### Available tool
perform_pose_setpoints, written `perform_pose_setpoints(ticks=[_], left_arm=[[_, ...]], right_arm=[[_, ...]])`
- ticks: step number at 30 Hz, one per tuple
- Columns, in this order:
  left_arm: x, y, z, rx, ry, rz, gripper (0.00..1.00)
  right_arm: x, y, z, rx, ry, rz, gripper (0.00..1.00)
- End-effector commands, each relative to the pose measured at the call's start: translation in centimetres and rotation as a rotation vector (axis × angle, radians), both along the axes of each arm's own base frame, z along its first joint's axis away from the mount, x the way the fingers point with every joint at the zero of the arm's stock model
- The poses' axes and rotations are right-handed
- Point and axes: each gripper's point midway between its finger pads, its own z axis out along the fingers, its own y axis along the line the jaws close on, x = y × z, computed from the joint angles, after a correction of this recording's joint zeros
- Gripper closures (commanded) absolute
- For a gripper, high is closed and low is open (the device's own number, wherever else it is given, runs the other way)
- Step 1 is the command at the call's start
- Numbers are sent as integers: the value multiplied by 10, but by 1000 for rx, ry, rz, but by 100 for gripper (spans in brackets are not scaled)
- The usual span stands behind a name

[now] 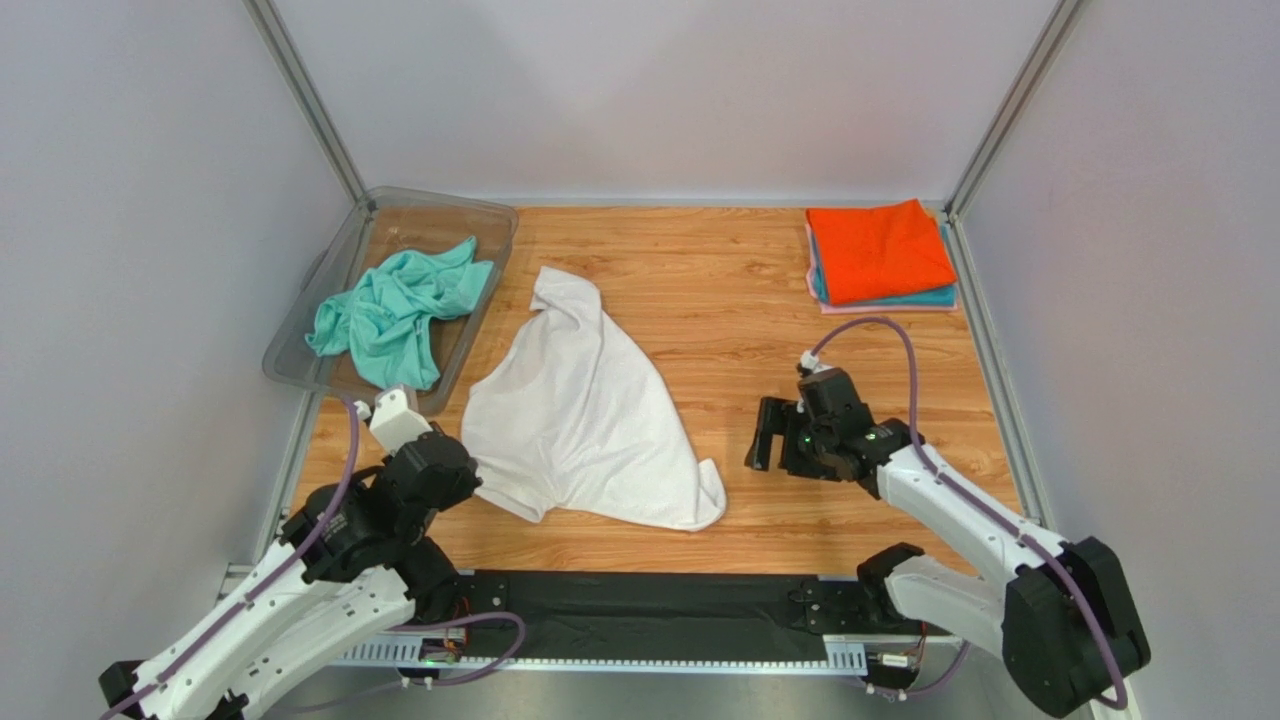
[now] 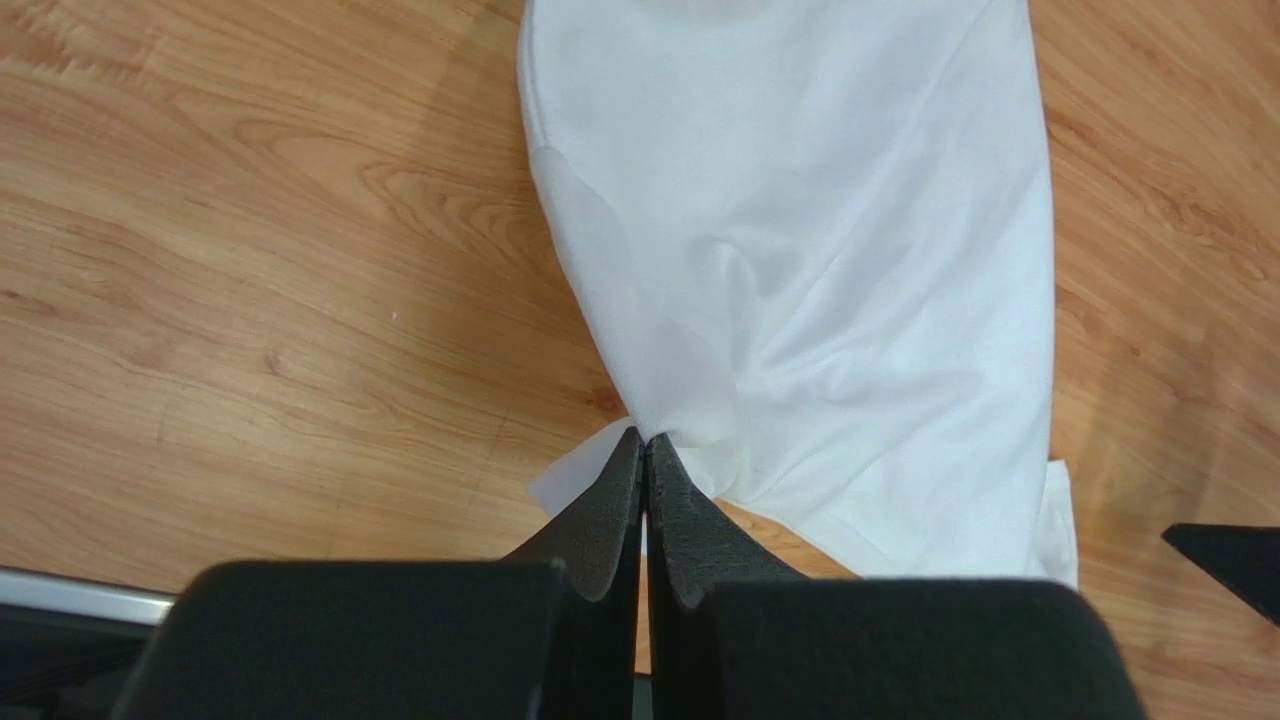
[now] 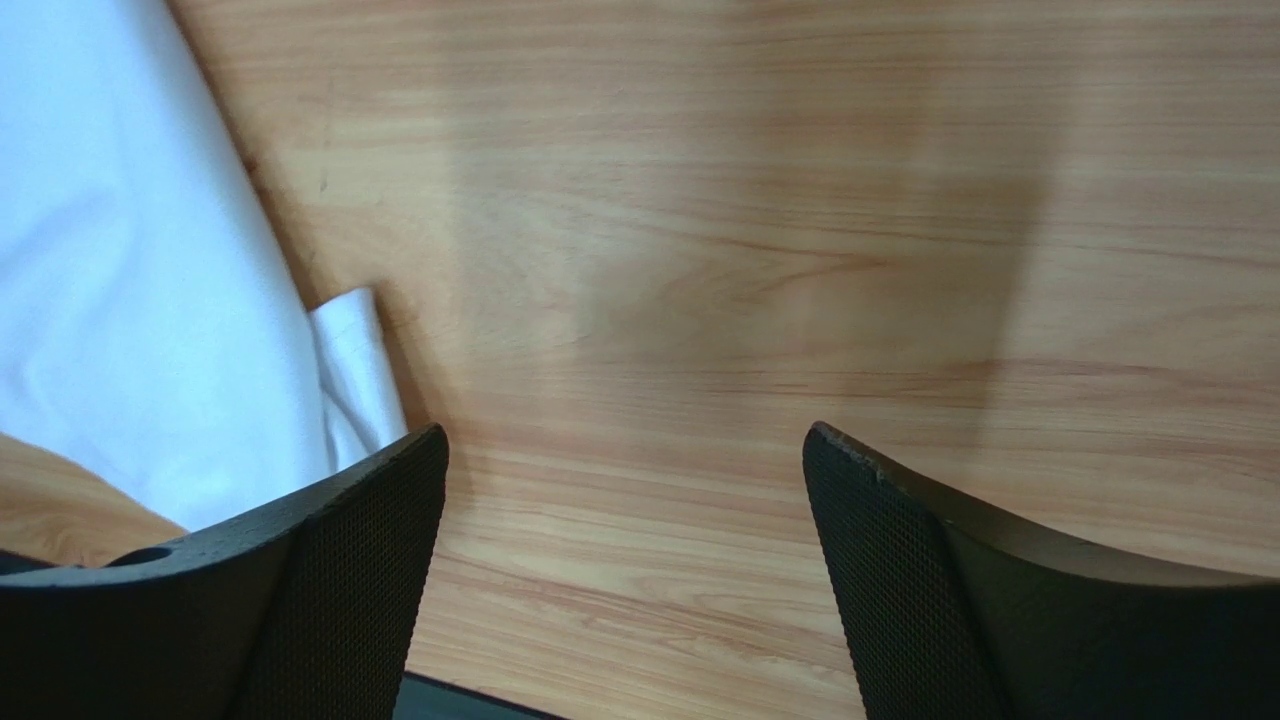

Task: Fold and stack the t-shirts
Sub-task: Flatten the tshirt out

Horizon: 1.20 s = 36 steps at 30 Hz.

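The large white t-shirt (image 1: 579, 405) lies spread and rumpled on the wooden table's middle. My left gripper (image 2: 646, 444) is shut on its near left edge; the shirt (image 2: 812, 255) stretches away from the fingertips. In the top view the left gripper (image 1: 451, 450) sits at the shirt's left hem. My right gripper (image 3: 624, 450) is open and empty over bare wood, with the shirt's corner (image 3: 135, 300) to its left; it shows in the top view (image 1: 769, 438) right of the shirt. A mint-green t-shirt (image 1: 398, 308) lies crumpled in the tray. An orange t-shirt (image 1: 879, 248) lies folded on teal and pink ones (image 1: 887, 300).
The clear plastic tray (image 1: 496, 225) stands at the back left, against the left wall. The folded stack sits in the back right corner. White walls close the table on three sides. A black strip (image 1: 646, 608) runs along the near edge between the arm bases.
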Motion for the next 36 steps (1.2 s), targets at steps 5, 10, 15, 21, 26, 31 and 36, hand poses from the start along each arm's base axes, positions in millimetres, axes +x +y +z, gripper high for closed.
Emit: perform_pose_setpoints(ticks=[5,10,15,21,26,31,36], left_arm=[[4,6,0,46,-11,18,100],[2,8,-2,39,-13,19,100],[-2,11,-3,29,-19,21,100],[4,8,9,26,-59,1,100],[24,-4,60,7,-199,-38,100],[46,-14,146,20,-389,-75,100],[46,-32,225,-37,-578,-205,100]], right_arm=[[10,63,16,19,-32,68,19],[-3,89,-6,-38,54,115,33],[-18,94,-25,-85,127,119,65],[-7,95,0,-74,36,98,100],[22,75,61,-148,-158,45,100],[50,44,158,-160,-372,-68,100],[53,17,244,-120,-554,-138,100]])
